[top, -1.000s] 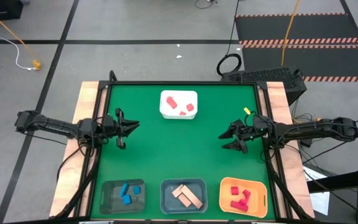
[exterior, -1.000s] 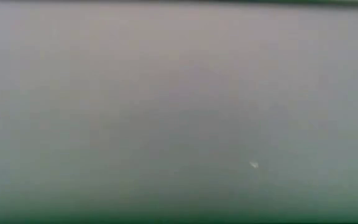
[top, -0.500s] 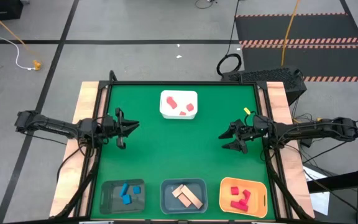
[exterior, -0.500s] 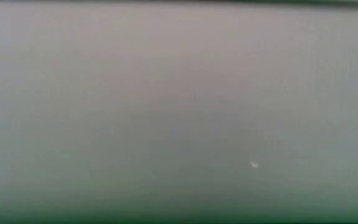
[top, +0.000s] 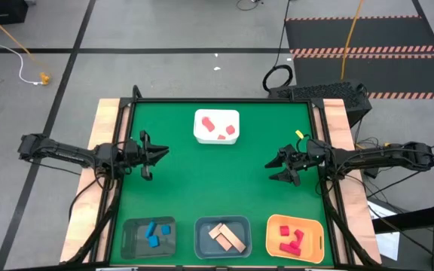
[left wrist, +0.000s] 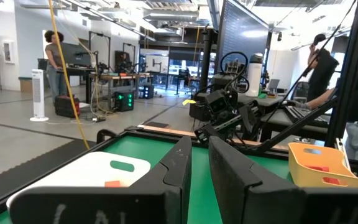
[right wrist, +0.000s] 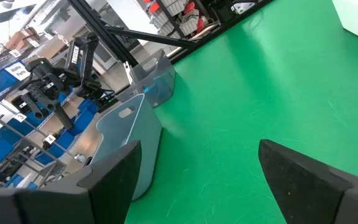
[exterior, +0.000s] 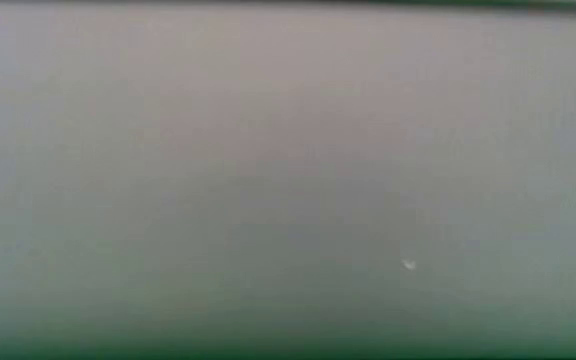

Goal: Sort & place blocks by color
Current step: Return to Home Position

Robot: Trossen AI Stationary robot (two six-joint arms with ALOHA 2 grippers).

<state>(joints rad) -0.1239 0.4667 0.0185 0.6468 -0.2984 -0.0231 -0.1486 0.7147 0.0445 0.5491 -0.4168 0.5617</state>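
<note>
Three red blocks (top: 208,120) (top: 230,129) (top: 221,136) lie in the white tray (top: 217,114) at the far middle of the green table. Along the near edge, blue blocks (top: 153,232) lie in a grey bin, tan bars (top: 226,238) in a blue-grey bin, and red blocks (top: 290,241) in the orange bin (top: 273,226). My left gripper (top: 162,151) (left wrist: 201,146) hovers at the left side, slightly open and holding nothing. My right gripper (top: 271,170) (right wrist: 197,162) hovers at the right side, open and holding nothing. The low view shows only a grey blur.
The table has raised black rails and wooden side strips (top: 105,120). Bare green mat (top: 217,181) lies between the two grippers and the bins. In the left wrist view, people stand in the room beyond the table (left wrist: 55,56) and beside the right arm (left wrist: 229,115).
</note>
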